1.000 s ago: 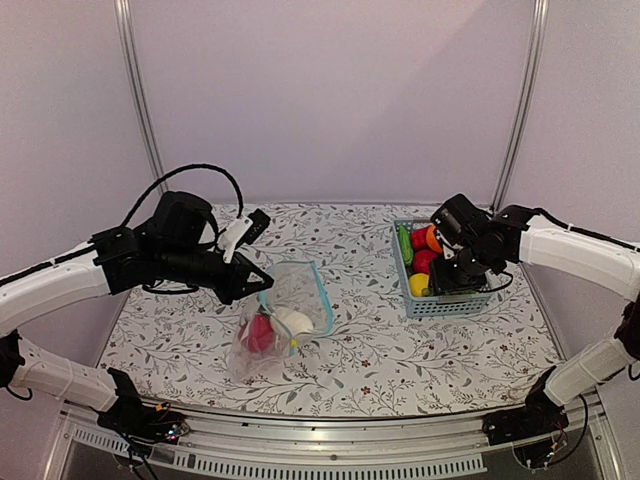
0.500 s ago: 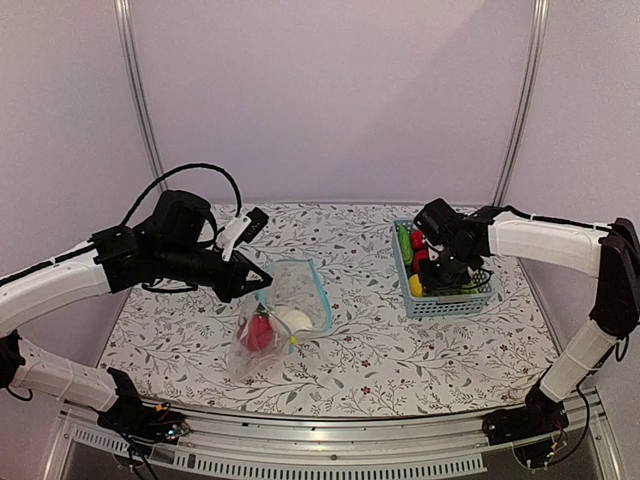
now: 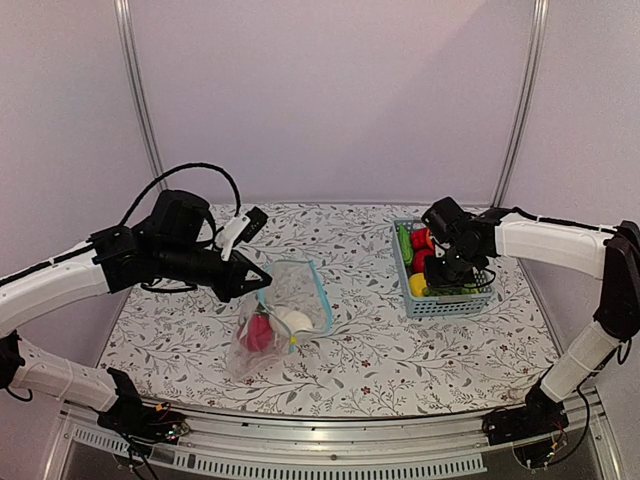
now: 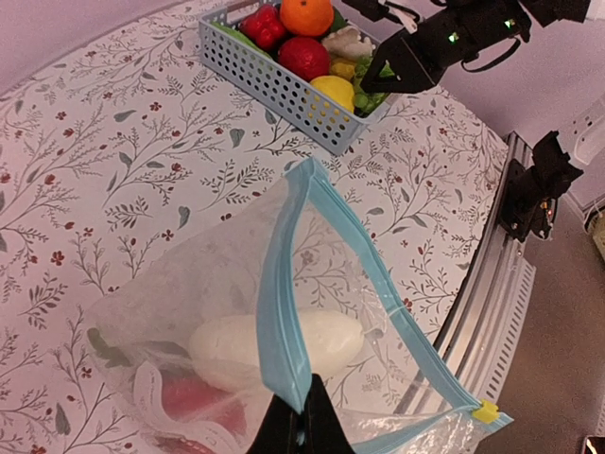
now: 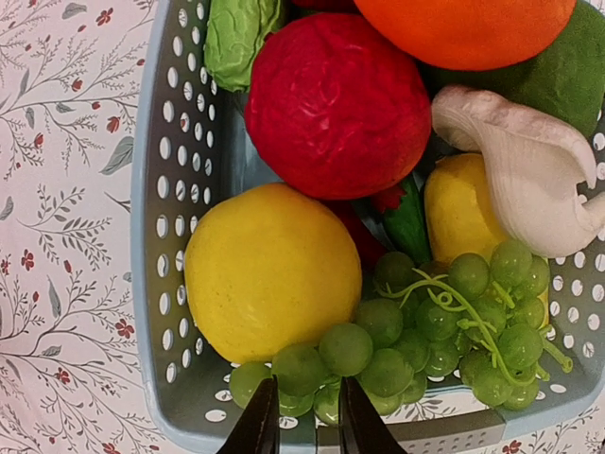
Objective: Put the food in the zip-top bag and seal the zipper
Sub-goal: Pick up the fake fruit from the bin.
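The clear zip-top bag (image 3: 290, 312) lies mid-table with its mouth held open. My left gripper (image 4: 302, 416) is shut on the near lip of the light blue zipper strip (image 4: 282, 284). Inside the bag lie the white radish (image 4: 284, 345) and a red fruit (image 4: 189, 397). My right gripper (image 5: 304, 424) is down in the blue basket (image 5: 161, 236), its jaws still part open and closing on the green grape bunch (image 5: 444, 331). Beside the grapes are a yellow lemon (image 5: 269, 270), a red tomato (image 5: 340, 104) and an orange (image 5: 463, 28).
The basket (image 3: 447, 306) stands at the right of the table and also holds a white piece (image 5: 520, 170), a second yellow piece (image 5: 463, 218) and green leafy food (image 5: 236, 38). The table's metal front rail (image 4: 492, 303) runs close to the bag.
My right arm has shifted over the basket and its gripper has settled at the near end on the grapes. The left gripper and the bag have not moved.
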`<state>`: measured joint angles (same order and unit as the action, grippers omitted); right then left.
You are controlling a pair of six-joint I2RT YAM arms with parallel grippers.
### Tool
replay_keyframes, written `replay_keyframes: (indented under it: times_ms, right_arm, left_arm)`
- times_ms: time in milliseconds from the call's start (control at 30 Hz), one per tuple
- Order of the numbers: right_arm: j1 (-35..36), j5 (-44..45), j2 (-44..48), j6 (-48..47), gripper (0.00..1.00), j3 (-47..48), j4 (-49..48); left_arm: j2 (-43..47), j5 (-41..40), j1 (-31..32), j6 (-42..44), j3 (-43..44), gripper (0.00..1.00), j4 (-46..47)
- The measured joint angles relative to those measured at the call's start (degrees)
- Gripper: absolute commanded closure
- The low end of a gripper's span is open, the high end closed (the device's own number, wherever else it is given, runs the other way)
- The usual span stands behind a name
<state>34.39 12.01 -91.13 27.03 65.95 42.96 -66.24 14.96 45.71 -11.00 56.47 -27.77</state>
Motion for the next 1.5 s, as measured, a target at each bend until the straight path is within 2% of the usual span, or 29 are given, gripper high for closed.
replay_keyframes:
  times_ms: [433,733,1200,1500]
  right_arm:
    - [-1.16,-2.99,0.0,0.44,0.85,-2.25,-4.83]
    - [-1.2,-3.78,-1.07,0.74,1.0,-2.08,-6.08]
    - [-1.44,-3.08,0.28,-0.24,1.0,4.94,-1.27]
    - [-1.46,0.5,8.37,-1.29,1.0,5.62,1.05]
  left_arm:
    - [-1.9,1.11,-0.02,0.02,0.07,1.0,-0.07]
    - [-0.92,0.85,-0.04,0.04,0.07,1.0,-0.24]
    - [2.03,1.14,-2.29,0.04,0.07,1.0,-0.39]
    - [2.62,1.75,-3.56,0.07,-0.22,1.0,-0.15]
